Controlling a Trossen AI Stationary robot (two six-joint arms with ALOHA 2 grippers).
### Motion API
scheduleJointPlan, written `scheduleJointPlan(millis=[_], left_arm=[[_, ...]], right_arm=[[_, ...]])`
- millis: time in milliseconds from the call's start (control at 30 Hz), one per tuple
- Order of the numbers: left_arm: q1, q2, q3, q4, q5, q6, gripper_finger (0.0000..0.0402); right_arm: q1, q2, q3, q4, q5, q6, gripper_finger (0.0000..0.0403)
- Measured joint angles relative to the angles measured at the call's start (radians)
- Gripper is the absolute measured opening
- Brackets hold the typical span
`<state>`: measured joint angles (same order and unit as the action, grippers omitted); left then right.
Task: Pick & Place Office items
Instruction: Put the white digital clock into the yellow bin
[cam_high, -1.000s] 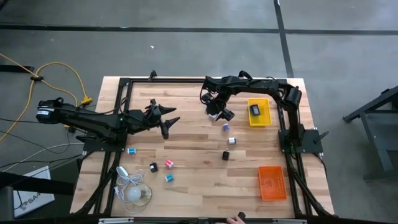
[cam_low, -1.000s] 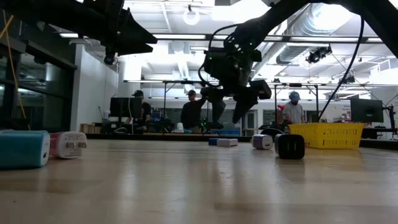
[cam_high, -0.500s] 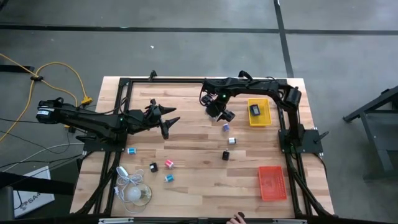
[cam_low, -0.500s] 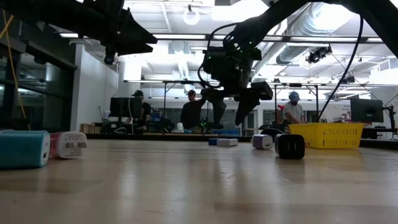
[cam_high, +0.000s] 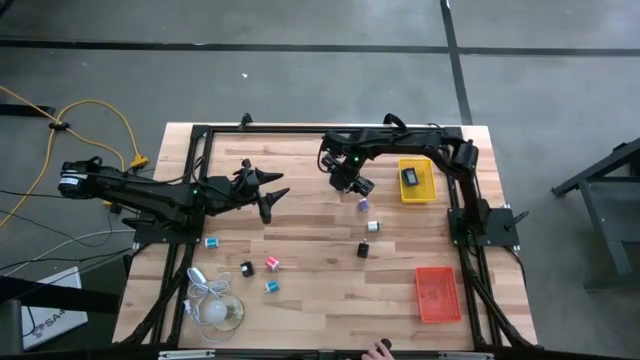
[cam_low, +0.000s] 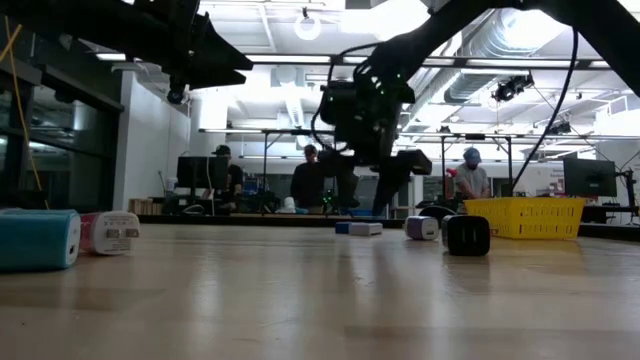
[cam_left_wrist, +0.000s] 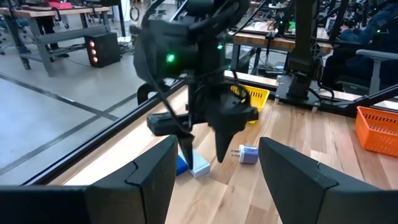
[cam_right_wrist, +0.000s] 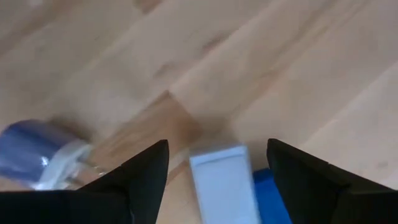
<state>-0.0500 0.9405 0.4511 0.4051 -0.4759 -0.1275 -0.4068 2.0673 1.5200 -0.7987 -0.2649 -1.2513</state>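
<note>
Purple plug (cam_right_wrist: 37, 152) beside white block (cam_right_wrist: 224, 180) under right pincer (cam_right_wrist: 217, 186), parted.

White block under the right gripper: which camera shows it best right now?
The right wrist view: the white block lies between the open right gripper's fingers, a blue piece beside it. The left wrist view shows it small; the low view barely; the high view hides it.

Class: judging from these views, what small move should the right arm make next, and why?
Probably lower straight down. The right end effector hangs open above the table, with a small white block lying between its fingers and a blue piece touching it. Descending would bring the fingers around the block before closing.
</note>
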Motion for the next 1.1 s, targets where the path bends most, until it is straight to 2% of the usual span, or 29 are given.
scheduleJointPlan(millis=[1100], left_arm=[[0.000,0.000,0.000,0.004,0.000,0.000,0.0218]], right_arm=[[-0.012,0.036,0.000,0.002,0.031,-0.071,0.0258]])
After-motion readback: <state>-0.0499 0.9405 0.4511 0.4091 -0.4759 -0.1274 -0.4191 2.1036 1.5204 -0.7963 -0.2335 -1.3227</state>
